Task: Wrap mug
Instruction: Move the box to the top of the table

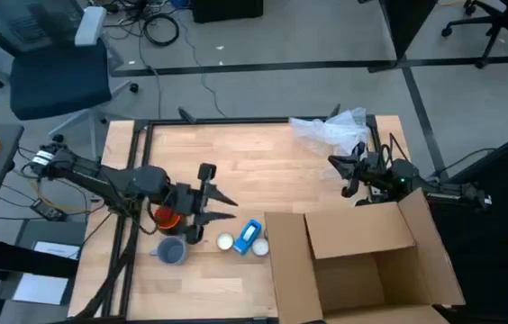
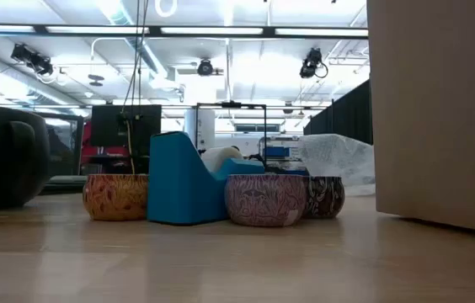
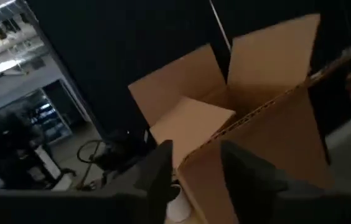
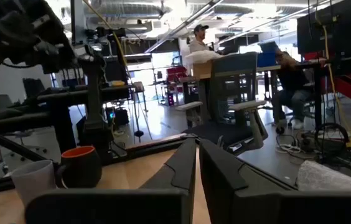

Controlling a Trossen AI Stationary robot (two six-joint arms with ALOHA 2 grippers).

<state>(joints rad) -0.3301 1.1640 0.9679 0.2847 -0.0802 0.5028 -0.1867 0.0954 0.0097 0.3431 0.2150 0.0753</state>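
Left claw (image 1: 207, 200) hangs open just beside the orange-lined mug (image 1: 166, 217), ungrasped, while the right claw (image 1: 351, 173), fingers nearly shut on nothing, waits near the wrap (image 1: 335, 128); next, I judge, comes gripping that wrap.

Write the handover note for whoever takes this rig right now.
Left claw: open, empty, beside the orange-lined mug.
Right claw: shut, empty, near the bubble wrap at the table's far right corner.
Grey cup, tins and blue tape dispenser sit by the open cardboard box.
Done: nothing wrapped.
Left: fetch wrap, wrap mug.
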